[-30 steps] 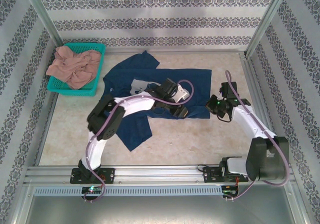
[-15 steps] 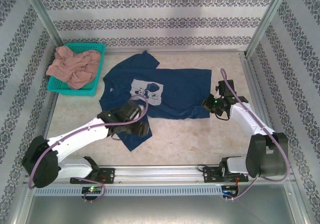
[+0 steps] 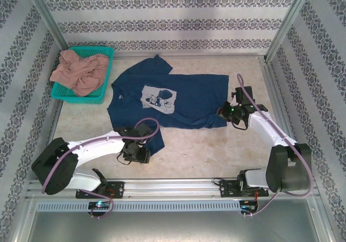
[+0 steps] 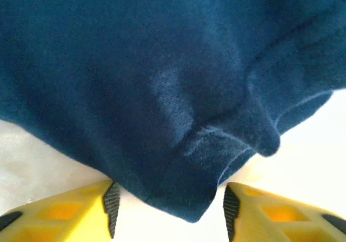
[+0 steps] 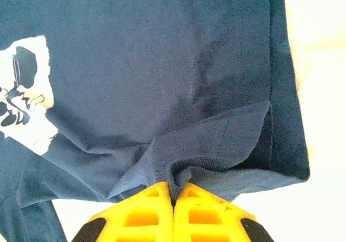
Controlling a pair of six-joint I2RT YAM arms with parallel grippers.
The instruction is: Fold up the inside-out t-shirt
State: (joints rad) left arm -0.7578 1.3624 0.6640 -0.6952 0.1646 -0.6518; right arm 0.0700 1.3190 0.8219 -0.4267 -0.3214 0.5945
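**Top view.** The dark navy blue short-sleeved cotton t-shirt (image 3: 189, 99) lies spread on the beige tabletop (image 3: 216, 150), with the white chest print (image 3: 158, 99) facing up and the collar toward the left. A teal plastic basket (image 3: 64, 93) in the far left corner holds a crumpled pinkish-tan garment (image 3: 80, 72), apart from the shirt. The left gripper (image 3: 141, 153) is at the near-left sleeve. The right gripper (image 3: 223, 115) is at the near-right hem corner. Finger spacing cannot be read from above.

**Left wrist view.** The left gripper (image 4: 170, 207) is spread. The sleeve's tip lies between its 2 yellow fingers (image 4: 65, 212), unclamped, with a clear gap on the right side.

**Right wrist view.** The right gripper (image 5: 174, 193) is pressed together, pinching a raised fold of the shirt beside the hem corner. The print sits at the left edge.
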